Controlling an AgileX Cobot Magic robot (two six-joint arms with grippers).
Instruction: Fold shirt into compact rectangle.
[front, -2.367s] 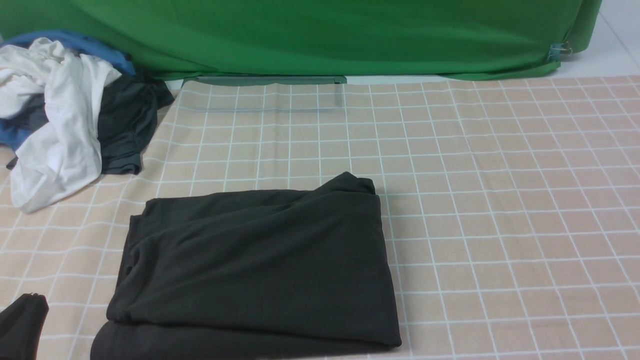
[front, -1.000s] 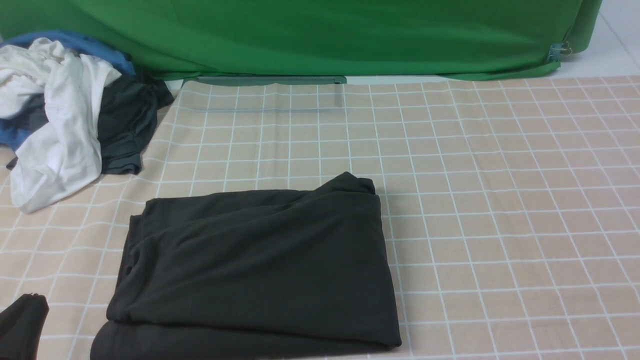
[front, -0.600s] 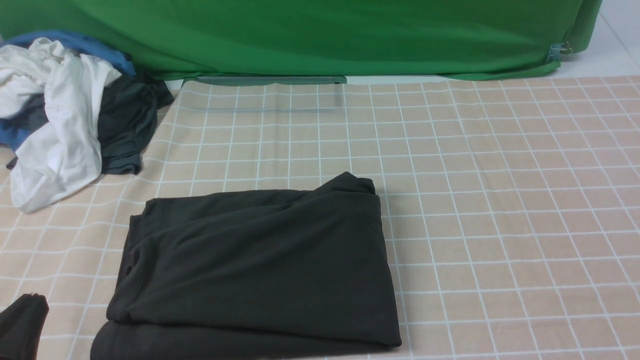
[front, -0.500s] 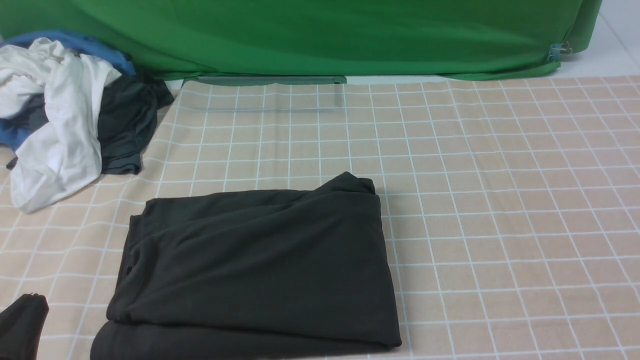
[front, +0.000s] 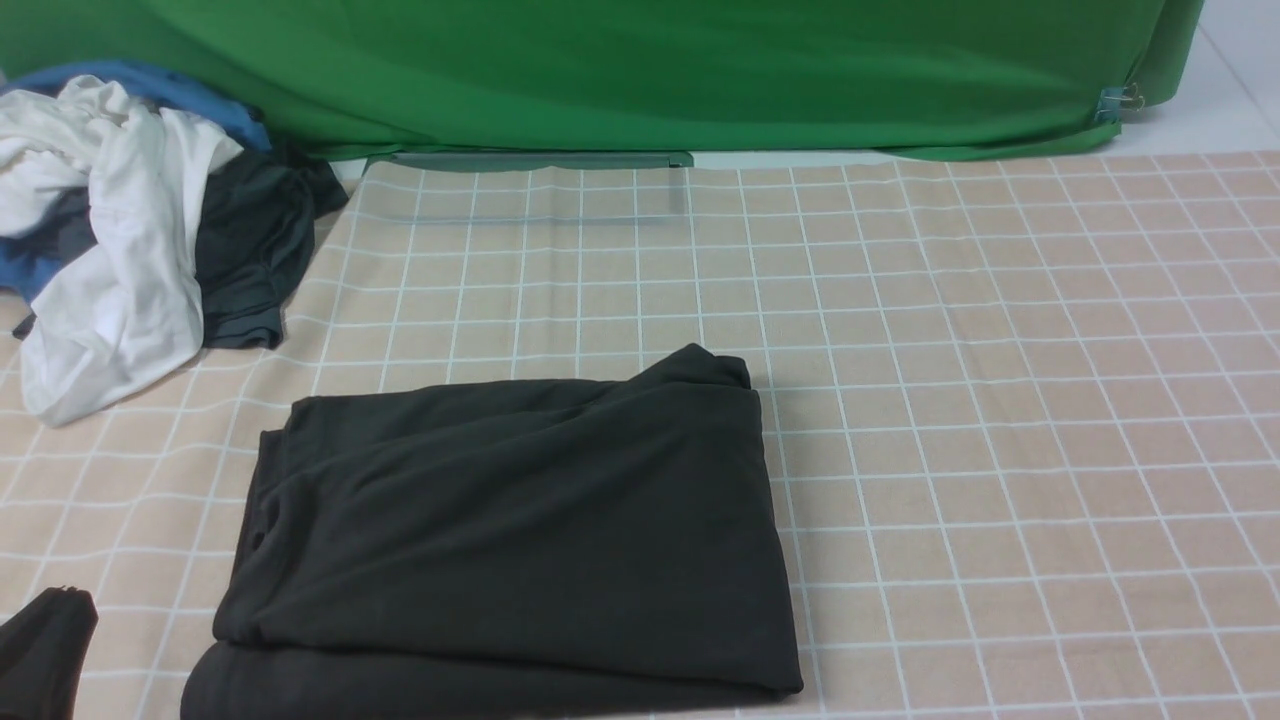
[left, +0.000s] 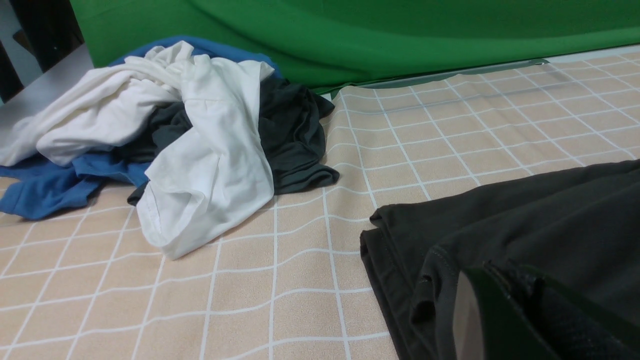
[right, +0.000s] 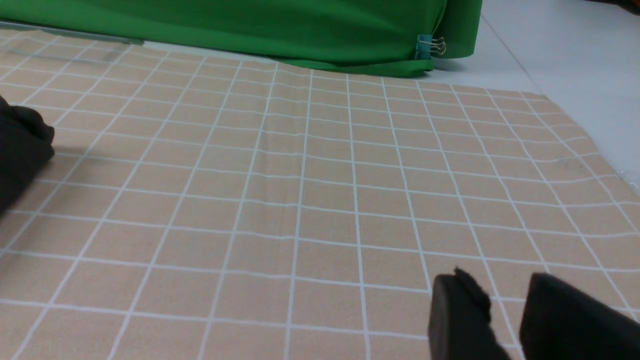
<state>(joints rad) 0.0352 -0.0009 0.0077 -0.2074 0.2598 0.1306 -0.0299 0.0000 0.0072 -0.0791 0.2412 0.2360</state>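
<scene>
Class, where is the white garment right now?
In the front view, the white garment lies at the far left, partly over the smaller dark grey garment.

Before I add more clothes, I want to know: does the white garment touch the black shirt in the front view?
No, bare tablecloth separates the white garment from the black shirt.

My front view looks forward and down from between the two arms, taking in the shirt (front: 520, 530) and the far green cloth (front: 650, 80). My left wrist view looks low across the table's left side and shares the garment pile (left: 215, 125) with it; my right wrist view faces the far right, sharing the clip (right: 425, 47).
</scene>
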